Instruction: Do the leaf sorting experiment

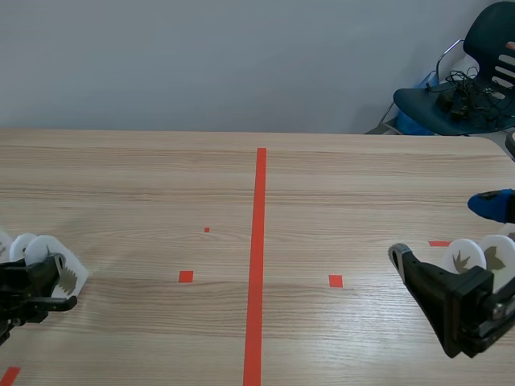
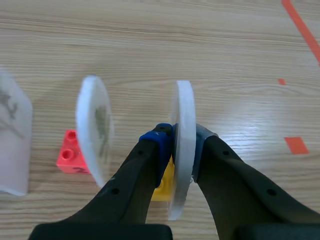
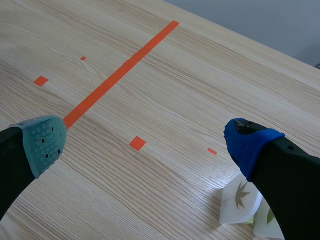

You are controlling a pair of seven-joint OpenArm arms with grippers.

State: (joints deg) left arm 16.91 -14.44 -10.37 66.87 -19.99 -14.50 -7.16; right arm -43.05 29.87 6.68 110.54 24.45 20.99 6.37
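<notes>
White leaf discs stand upright on small bricks. In the left wrist view my left gripper (image 2: 181,144) is shut on one edge-on disc (image 2: 183,102) that sits on a yellow brick (image 2: 163,186). Beside it a second disc (image 2: 94,129) stands on a red brick (image 2: 70,158), and a third disc (image 2: 12,140) is further out. The scene view shows this gripper (image 1: 50,281) at the table's near left, on the disc (image 1: 74,270). My right gripper (image 3: 145,137) is wide open at the near right (image 1: 447,233). Two leaf discs (image 3: 240,197) (image 1: 467,257) stand by its blue-padded finger.
An orange-red tape line (image 1: 259,257) runs down the middle of the wooden table (image 1: 161,185), with small tape squares either side. Beyond the table's far right corner stands a dark chair (image 1: 475,88) carrying cables.
</notes>
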